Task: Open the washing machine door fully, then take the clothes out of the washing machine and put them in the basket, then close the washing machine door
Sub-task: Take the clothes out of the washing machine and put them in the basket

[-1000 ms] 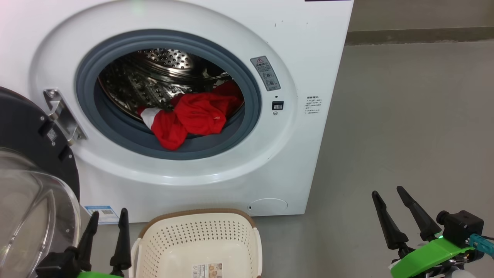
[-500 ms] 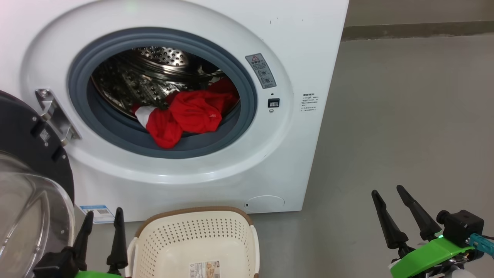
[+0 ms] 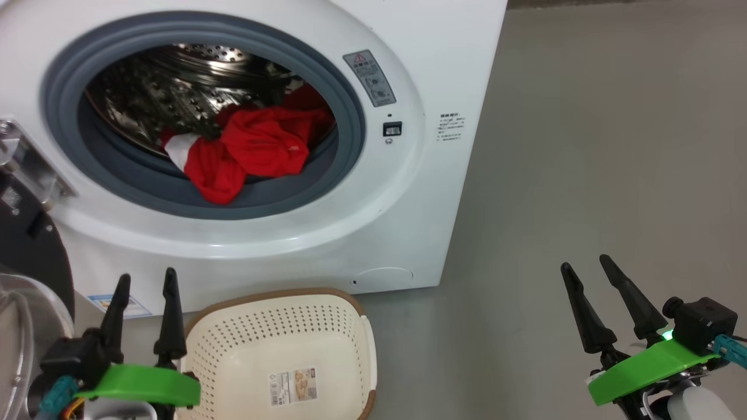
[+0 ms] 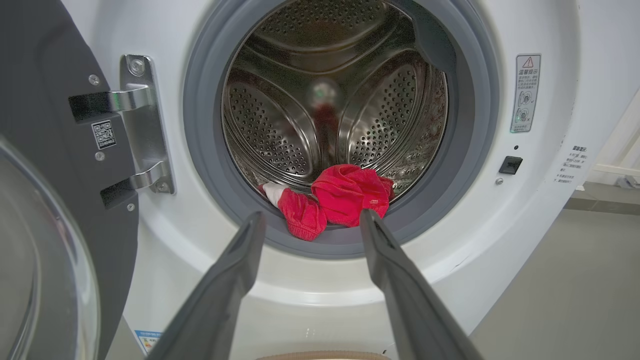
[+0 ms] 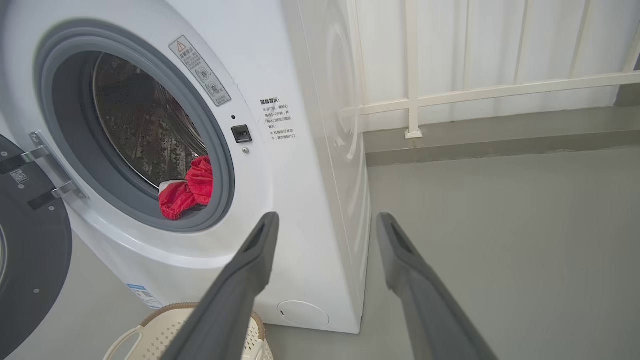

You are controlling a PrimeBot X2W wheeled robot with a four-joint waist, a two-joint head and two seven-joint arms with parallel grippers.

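Grey floor [image 3: 583, 146] bears the basket [image 3: 274, 294] before the washing machine [image 3: 432, 70].

Shiny perforated steel drum [image 4: 320, 110], soft red cloth clothes [image 3: 245, 154], perforated plastic basket [image 3: 233, 326].

Smooth grey floor [image 3: 583, 146] bearing a big white boxy front-loading washing machine [image 3: 432, 192] and, just in front of its base, a small cream-white perforated plastic basket [image 3: 274, 293] with brown rim, standing upright.

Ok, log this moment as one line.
door open | clothes in washing machine | basket holds no clothes | left hand open, holding nothing | right hand open, holding nothing
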